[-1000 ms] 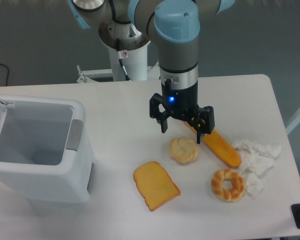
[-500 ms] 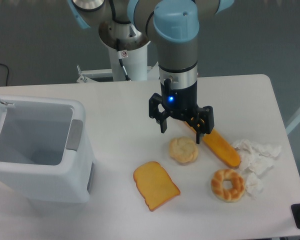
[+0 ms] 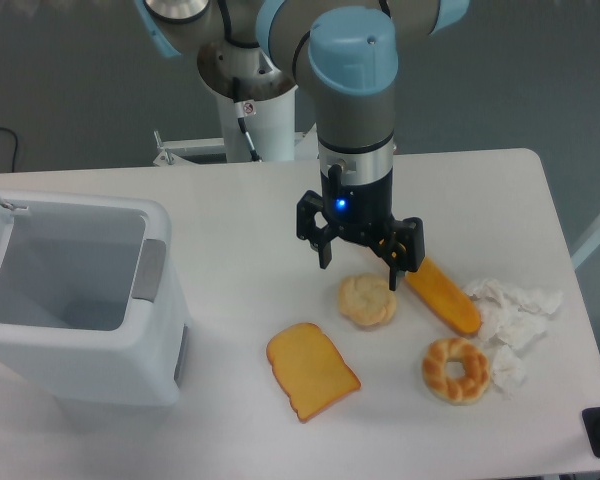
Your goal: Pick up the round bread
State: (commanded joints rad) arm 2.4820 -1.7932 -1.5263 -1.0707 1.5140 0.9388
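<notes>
Pale and untouched, the round bread (image 3: 367, 300) lies on the desk (image 3: 230, 215) between the toast slice (image 3: 312, 371) and the long orange loaf (image 3: 443, 296), and our pincer (image 3: 361, 258) hangs spread open high above it, so descent, grip and lift remain.

Tool (image 3: 361, 262): above bench (image 3: 230, 210). Round bread (image 3: 367, 300): well below-front. Long loaf (image 3: 442, 297): right. Ring pastry (image 3: 456, 369): front-right. Toast slice (image 3: 311, 371): front-left. Bin (image 3: 75, 300): far left. Crumpled paper (image 3: 515, 310): far right.
</notes>
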